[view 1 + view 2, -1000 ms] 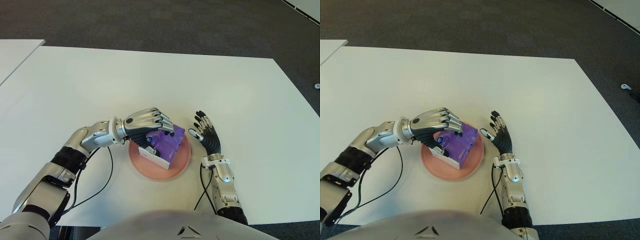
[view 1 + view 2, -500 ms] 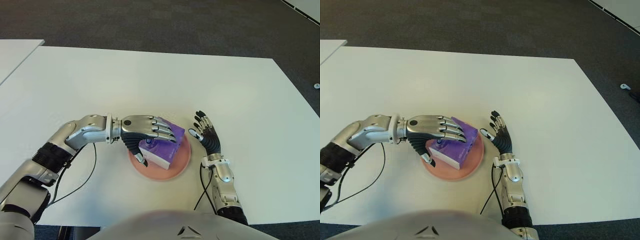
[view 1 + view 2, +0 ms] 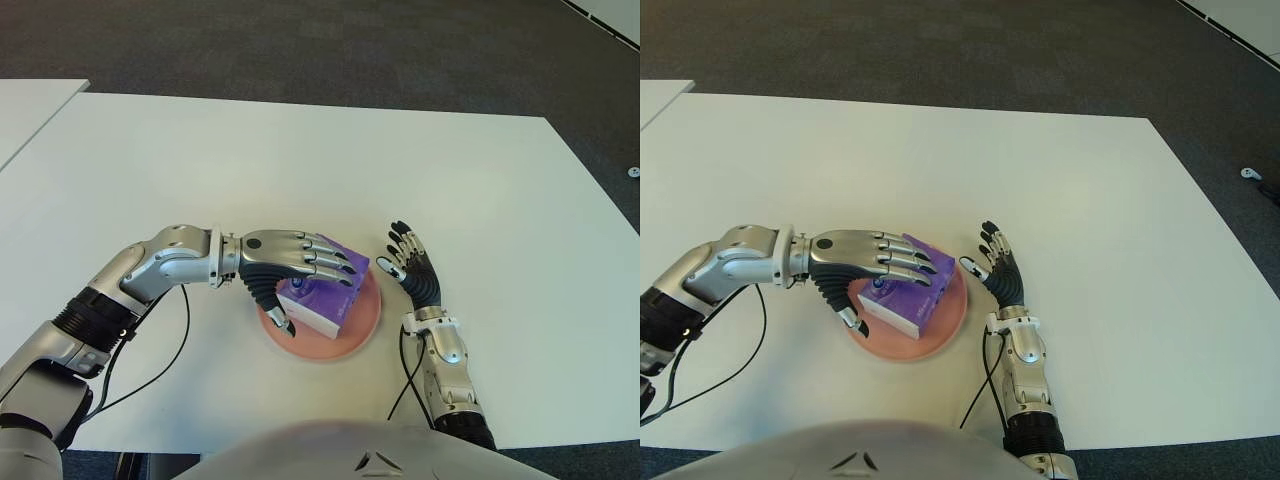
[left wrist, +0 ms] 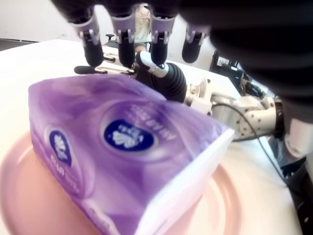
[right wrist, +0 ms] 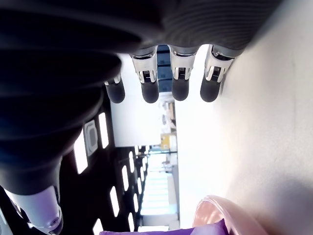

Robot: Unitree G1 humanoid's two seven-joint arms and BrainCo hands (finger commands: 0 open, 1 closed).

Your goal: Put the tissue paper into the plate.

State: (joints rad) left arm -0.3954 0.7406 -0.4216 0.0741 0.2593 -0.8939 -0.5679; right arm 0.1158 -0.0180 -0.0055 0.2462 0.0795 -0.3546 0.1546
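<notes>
Tissue paper pack (purple) lay in the pink plate under the left hand, whose fingers were spread, gripping nothing. Right hand showed just beside the plate's right rim, fingers extended.

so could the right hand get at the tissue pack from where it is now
Probably yes. The right hand shows open just beside the plate, with bare table between. The left hand stretches over the tissue pack, so only its near side and right part are free.
</notes>
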